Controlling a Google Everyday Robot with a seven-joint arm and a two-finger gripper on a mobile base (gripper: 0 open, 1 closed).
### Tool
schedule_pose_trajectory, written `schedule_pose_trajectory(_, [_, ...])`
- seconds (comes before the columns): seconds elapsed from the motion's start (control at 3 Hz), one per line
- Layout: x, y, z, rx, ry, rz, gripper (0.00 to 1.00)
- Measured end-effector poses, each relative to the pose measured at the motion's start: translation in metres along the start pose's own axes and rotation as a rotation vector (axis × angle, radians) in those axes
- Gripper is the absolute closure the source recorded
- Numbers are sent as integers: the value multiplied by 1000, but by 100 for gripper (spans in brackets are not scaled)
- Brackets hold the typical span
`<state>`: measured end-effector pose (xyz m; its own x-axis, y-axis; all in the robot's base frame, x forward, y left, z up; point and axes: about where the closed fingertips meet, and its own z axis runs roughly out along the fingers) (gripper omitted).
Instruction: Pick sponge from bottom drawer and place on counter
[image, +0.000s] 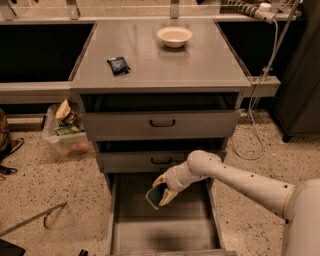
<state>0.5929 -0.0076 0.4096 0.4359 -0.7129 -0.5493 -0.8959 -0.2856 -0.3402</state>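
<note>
The bottom drawer (135, 230) is pulled out at the foot of the grey cabinet. My gripper (161, 191) hangs high over the drawer's front half, just below the middle drawer's front, shut on the sponge (154, 195). The sponge shows a dark green face with a yellow edge, tilted and lifted off the drawer floor. My white arm reaches in from the lower right. The counter (165, 62) is the cabinet's flat grey top, well above the gripper.
On the counter lie a dark crinkled packet (119, 65) at the left and a cream bowl (174, 36) at the back. Two black-handled drawers (161, 123) are slightly open above the gripper. A clear bin of packets (65, 130) stands on the floor left. Cables hang at the right.
</note>
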Motion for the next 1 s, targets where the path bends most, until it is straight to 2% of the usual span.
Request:
schedule_pose_trajectory(0.33, [-24,15,-2,-31,-14,-34,100])
schedule_pose_trajectory(0.67, [-23,16,-1,-32,-15,-33,100])
schedule_pose_trajectory(1.0, [-37,5,-13,-33,18,-58,100])
